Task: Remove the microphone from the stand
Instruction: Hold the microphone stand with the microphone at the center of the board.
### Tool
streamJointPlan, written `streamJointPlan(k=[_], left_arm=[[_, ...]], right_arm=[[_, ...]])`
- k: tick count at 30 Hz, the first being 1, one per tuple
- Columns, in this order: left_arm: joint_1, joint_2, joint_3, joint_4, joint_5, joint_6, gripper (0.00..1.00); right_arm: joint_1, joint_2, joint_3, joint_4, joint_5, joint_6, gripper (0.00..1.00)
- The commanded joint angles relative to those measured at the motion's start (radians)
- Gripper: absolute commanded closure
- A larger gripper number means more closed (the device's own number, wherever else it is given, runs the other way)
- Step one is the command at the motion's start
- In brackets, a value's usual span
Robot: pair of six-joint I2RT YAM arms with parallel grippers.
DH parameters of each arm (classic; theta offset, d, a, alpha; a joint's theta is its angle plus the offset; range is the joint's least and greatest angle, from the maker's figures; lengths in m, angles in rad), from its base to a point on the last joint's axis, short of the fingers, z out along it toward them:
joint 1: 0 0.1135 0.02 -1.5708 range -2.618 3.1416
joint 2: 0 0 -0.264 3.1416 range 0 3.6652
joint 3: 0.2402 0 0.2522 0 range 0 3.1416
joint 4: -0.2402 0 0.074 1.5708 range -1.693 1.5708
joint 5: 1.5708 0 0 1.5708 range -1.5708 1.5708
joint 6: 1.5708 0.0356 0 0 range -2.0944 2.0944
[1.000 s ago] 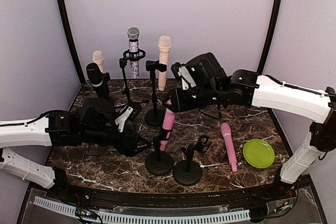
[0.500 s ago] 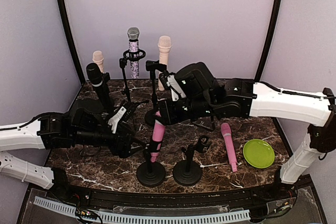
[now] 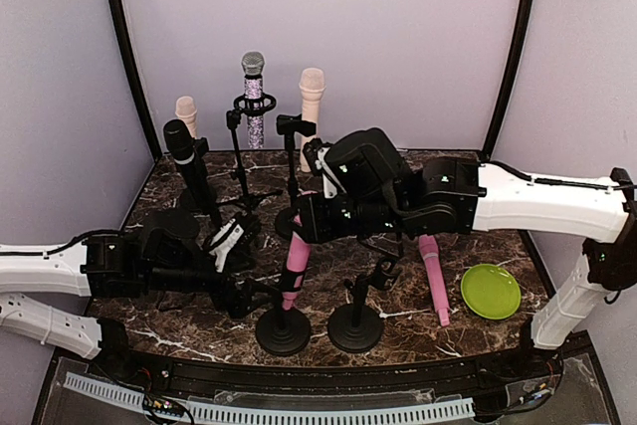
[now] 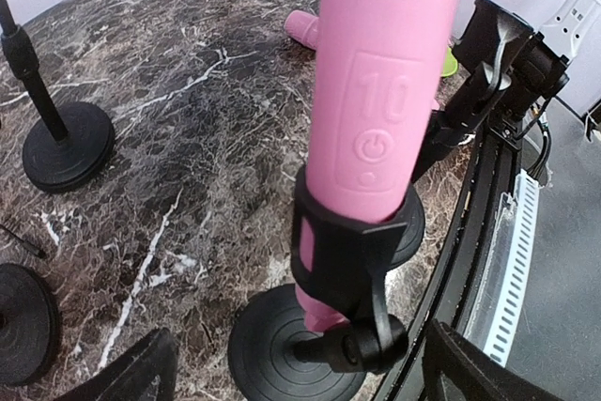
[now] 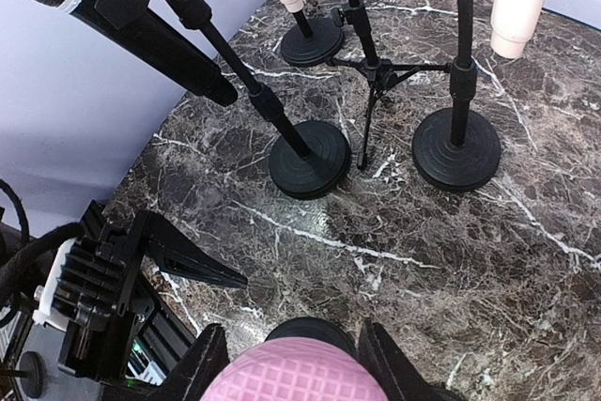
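Over at the upper left of the overhead view, a black microphone (image 3: 183,151) leans in its own holder at the back of the marble table (image 3: 458,330). Below it, low in the left half of the frame, the left gripper (image 3: 251,291) is held well above the tabletop with its fingers spread wide and nothing between them. It is just left of the stand (image 3: 283,330) and not touching it. In the left wrist view the two dark fingertips (image 4: 141,368) sit in the bottom corners. Between them and a little farther on, the pink microphone (image 4: 380,110) fills the centre, its lower body seated in the stand's black clip (image 4: 343,251) above the round base.

In the overhead view the pink microphone is just left of centre and tilts slightly, with its head toward the upper right. The right gripper (image 3: 305,226) is clamped on that head. In the right wrist view the pink mesh sits at the bottom centre, with a black finger (image 5: 202,368) pressed to each side of it. So the right tool holds the top of the pink microphone while the left one waits beside the stand's lower part.

Right of the stand is a bare stand (image 3: 355,325), just beside it. Farther right a loose pink microphone (image 3: 434,276) lies flat on the marble, and a green plate (image 3: 490,292) sits near the right edge.
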Motion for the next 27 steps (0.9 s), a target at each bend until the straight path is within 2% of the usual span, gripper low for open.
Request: streamJointPlan(k=[1,6,8,10,18,22,27], left_arm=[[-0.046,-0.002,-0.013,0.066,-0.072,0.049,0.07],[-0.098,0.047,-0.007,0.076,-0.139,0.06,0.09],[-0.102,0.067,0.001,0.07,-0.152,0.059,0.16],[-0.109,0.081,0.009,0.065,-0.167,0.06,0.29],[-0.118,0.097,0.022,0.082,-0.182,0.064,0.51],[-0.118,0.105,0.027,0.098,-0.167,0.062,0.57],[-0.119,0.131,0.032,0.116,-0.152,0.061,0.58]], right_arm=[[0.011,-0.021,0.037,0.066,0.071,0.038,0.83],[0.015,-0.03,0.036,0.048,0.091,0.046,0.83],[0.018,-0.033,0.036,0.045,0.097,0.048,0.83],[0.018,-0.036,0.036,0.044,0.1,0.049,0.83],[0.033,-0.046,0.063,0.004,0.147,0.039,0.83],[0.038,-0.053,0.072,-0.015,0.158,0.042,0.82],[0.044,-0.055,0.071,-0.029,0.162,0.05,0.82]])
